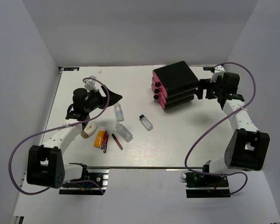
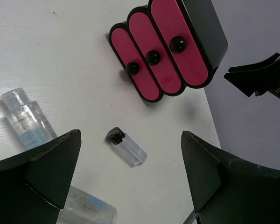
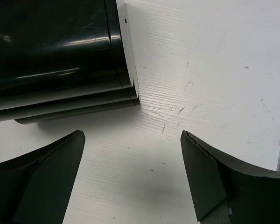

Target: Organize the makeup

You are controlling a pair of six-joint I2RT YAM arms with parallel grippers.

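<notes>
Left end effector [image 2: 130, 135], wide open and empty, should go to the top pink drawer's black knob — closing around it.

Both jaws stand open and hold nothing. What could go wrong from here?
1. The small vial lies on its side ahead of the open left jaws. Being round, it may roll away if one jaw touches it.
2. A clear bottle lies close beside it and could be knocked.
3. The right jaws stand near the back of the black box. A push may slide it while its pink drawers are shut.
</notes>
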